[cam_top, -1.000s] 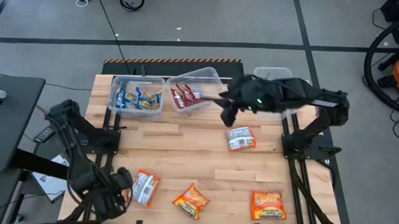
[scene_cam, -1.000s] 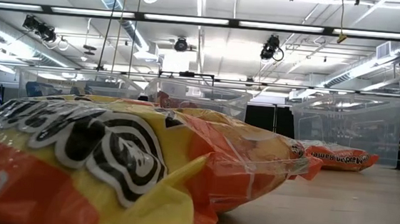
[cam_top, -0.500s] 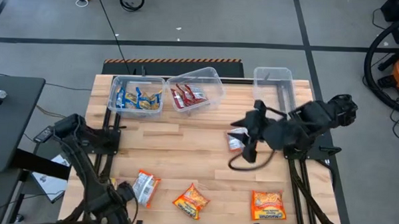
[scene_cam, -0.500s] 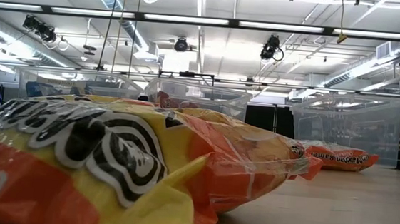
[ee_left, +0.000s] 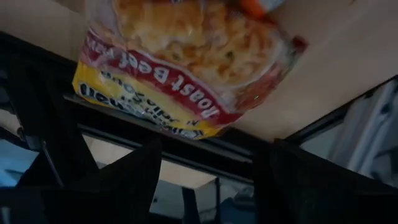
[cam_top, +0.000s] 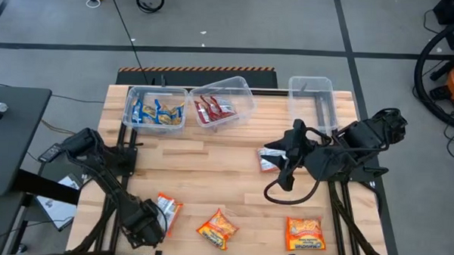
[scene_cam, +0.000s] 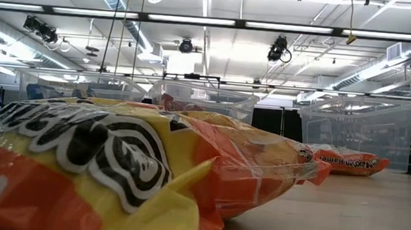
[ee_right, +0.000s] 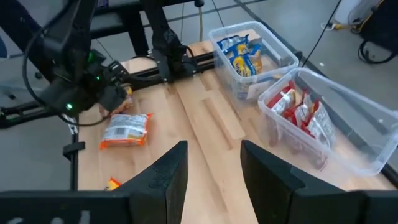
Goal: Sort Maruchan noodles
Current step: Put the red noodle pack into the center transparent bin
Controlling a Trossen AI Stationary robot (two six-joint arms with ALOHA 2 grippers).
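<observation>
A silver-and-red noodle packet (cam_top: 166, 212) (ee_left: 186, 56) lies flat on the table near its near left edge. My left gripper (cam_top: 148, 228) (ee_left: 214, 149) stands open just on its left side, tipped down, touching nothing. Two orange-yellow packets (cam_top: 218, 228) (cam_top: 305, 235) lie along the near edge. One fills the low view (scene_cam: 113, 174). A dark red-silver packet (cam_top: 268, 158) lies at centre right, partly hidden under my right arm. My right gripper (cam_top: 283, 169) (ee_right: 214, 146) hangs open and empty high above it.
Three clear tubs stand along the far edge. One (cam_top: 156, 110) (ee_right: 245, 56) holds blue-yellow packets and one (cam_top: 220, 104) (ee_right: 311, 118) holds dark red packets. The right one (cam_top: 313, 96) holds nothing that shows. Bare wood (cam_top: 210, 172) lies between the arms.
My left gripper has sunk and tipped downward toward the silver-and-red packet at the near left. My right gripper has swung from beside the red packets' tub toward the table's near right, over the dark red-silver packet, then nearly stopped. No packet has moved.
</observation>
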